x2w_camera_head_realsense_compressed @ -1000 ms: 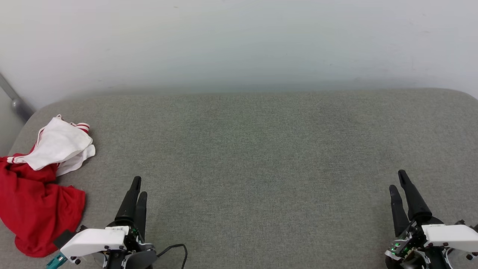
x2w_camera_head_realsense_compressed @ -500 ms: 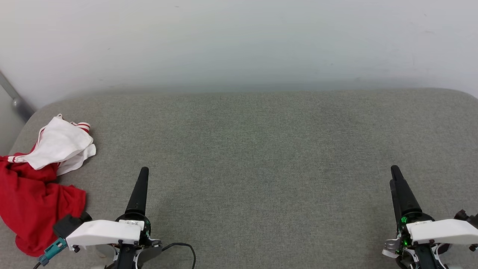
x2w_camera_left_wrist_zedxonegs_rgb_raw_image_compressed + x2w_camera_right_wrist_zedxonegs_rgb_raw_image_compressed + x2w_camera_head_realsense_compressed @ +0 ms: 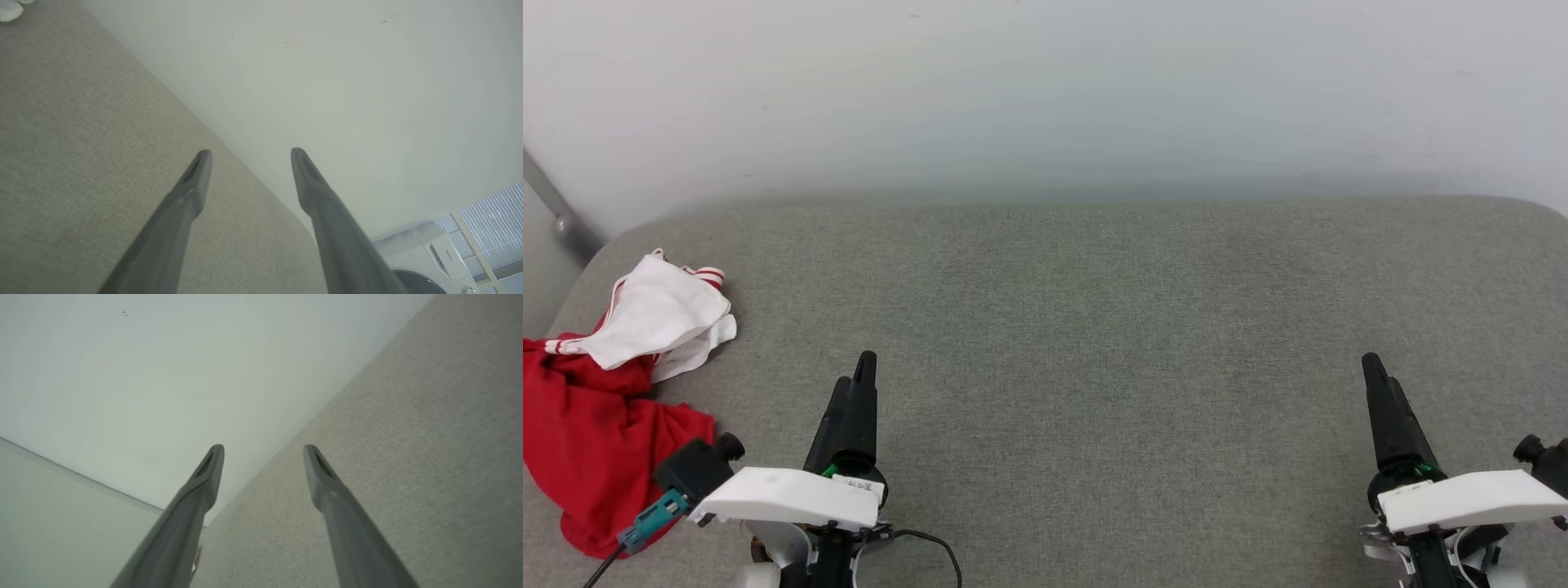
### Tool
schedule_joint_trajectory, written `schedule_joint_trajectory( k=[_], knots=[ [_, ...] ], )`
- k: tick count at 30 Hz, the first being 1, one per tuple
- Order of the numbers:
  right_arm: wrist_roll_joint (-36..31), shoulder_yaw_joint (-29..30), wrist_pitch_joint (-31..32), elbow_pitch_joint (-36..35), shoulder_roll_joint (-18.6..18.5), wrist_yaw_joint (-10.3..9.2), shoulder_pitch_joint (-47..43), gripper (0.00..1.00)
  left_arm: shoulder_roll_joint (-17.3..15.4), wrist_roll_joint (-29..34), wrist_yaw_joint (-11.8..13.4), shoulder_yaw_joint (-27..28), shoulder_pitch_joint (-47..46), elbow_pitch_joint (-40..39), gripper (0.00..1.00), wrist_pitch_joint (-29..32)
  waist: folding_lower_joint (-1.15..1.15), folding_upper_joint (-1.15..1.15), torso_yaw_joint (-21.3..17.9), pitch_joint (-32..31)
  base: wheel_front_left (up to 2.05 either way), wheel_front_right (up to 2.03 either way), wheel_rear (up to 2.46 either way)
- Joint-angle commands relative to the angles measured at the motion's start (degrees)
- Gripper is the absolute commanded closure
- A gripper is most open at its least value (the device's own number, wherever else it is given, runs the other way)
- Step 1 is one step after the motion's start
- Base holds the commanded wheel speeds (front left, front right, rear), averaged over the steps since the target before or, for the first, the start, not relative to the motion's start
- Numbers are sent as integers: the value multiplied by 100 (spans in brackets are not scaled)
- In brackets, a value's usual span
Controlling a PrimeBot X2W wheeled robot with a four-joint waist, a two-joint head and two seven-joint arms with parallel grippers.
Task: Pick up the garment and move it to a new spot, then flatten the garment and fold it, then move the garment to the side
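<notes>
- The left gripper (image 3: 249,157) is holding its two long dark fingers wide apart, gripping nothing, over the grey woven cushion (image 3: 1094,343).
- The right gripper (image 3: 263,451) is likewise standing spread and empty.
- The red jersey T-shirt with white sleeves (image 3: 600,433) is lying crumpled at the cushion's left edge, near the left gripper, untouched.
- By my judgement, every step is waiting: pick-up, move, flattening, folding, setting aside.

Likely a home laundry corner: a front-loading washing machine (image 3: 433,257) beside slatted window blinds (image 3: 490,216), a plain white wall (image 3: 1045,82), a grey fabric-covered table (image 3: 1094,367).
</notes>
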State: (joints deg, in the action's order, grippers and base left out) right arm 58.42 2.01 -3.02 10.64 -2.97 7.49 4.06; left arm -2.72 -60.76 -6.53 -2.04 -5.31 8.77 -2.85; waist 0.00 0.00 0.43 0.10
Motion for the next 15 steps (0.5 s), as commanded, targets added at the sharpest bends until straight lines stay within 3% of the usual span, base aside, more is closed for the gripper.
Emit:
schedule_joint_trajectory(
  k=[1,8,15],
  knots=[
    [-382,-25,-66,-120,-23,0,-5,0,-13,354,24,-71,-147,-127,0,-78,0,0,3,-4,0,0,0],
    [-1396,-76,-45,-166,-49,0,-51,0,-14,1310,89,-204,-123,-133,0,-212,0,0,15,-20,0,0,0],
    [-1989,-22,19,-305,-12,0,-105,0,-55,2022,105,-338,-150,-85,0,-322,0,0,25,-29,0,0,0]
  ],
)
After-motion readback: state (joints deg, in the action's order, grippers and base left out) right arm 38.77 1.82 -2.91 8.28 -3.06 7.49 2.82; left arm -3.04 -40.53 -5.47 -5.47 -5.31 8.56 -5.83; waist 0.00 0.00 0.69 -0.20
